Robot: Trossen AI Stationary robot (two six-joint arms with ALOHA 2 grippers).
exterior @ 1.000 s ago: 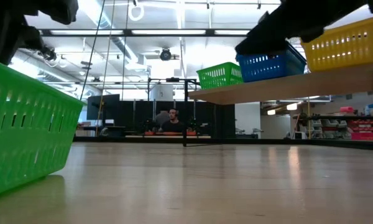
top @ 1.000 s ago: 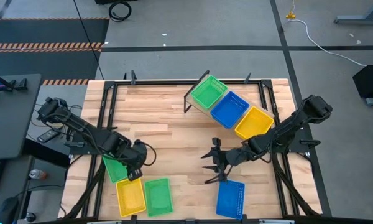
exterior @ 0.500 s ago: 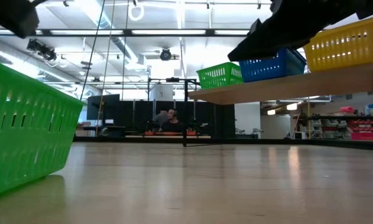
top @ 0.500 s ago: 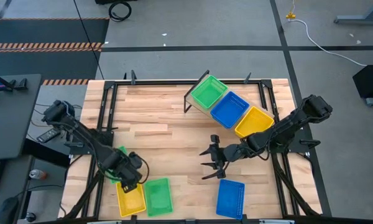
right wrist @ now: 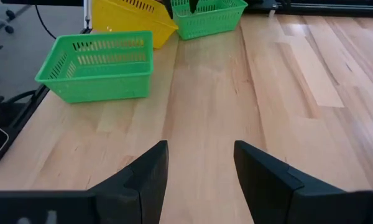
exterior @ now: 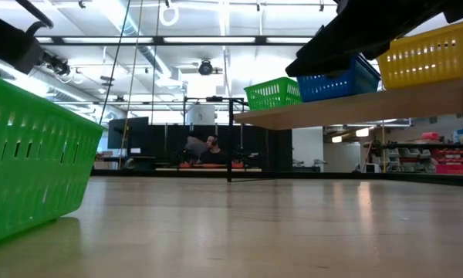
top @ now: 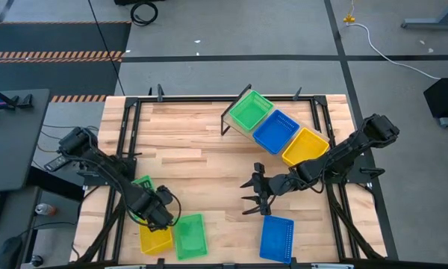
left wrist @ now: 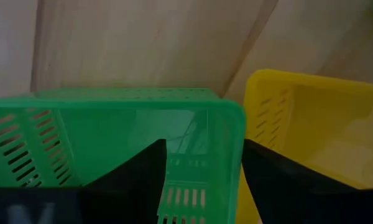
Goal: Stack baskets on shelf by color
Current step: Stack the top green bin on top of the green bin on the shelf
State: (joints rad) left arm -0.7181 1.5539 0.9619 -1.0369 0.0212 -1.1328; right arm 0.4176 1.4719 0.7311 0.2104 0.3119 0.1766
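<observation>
The shelf (exterior: 355,104) carries a green basket (top: 252,110), a blue one (top: 276,131) and a yellow one (top: 305,146) side by side. On the table's near left lie a green basket (top: 140,184), a yellow basket (top: 154,241) and another green basket (top: 190,236). A blue basket (top: 276,239) lies near the near edge. My left gripper (top: 158,218) is open and low over the first green basket (left wrist: 112,130), beside the yellow basket (left wrist: 311,124). My right gripper (top: 243,196) hovers open above bare table, just beyond the blue basket. My left gripper (left wrist: 204,144) comes from above with one finger inside the green basket and the other outside its end wall (left wrist: 227,143), between that wall and the yellow basket. Whether either finger touches the wall, I cannot tell. The basket rests flat on the table.
Black frame rails run along the table's left and right sides (top: 127,149). The middle of the table (top: 201,172) is bare wood. In the right wrist view the near green basket (right wrist: 99,65) stands right up against the yellow one. A person sits far behind the table (exterior: 212,150).
My left arm has swung toward the table's near edge. Its gripper has moved from beside the green basket to over that basket's near end, next to the yellow basket. That yellow basket has tipped; the others have kept their places.
</observation>
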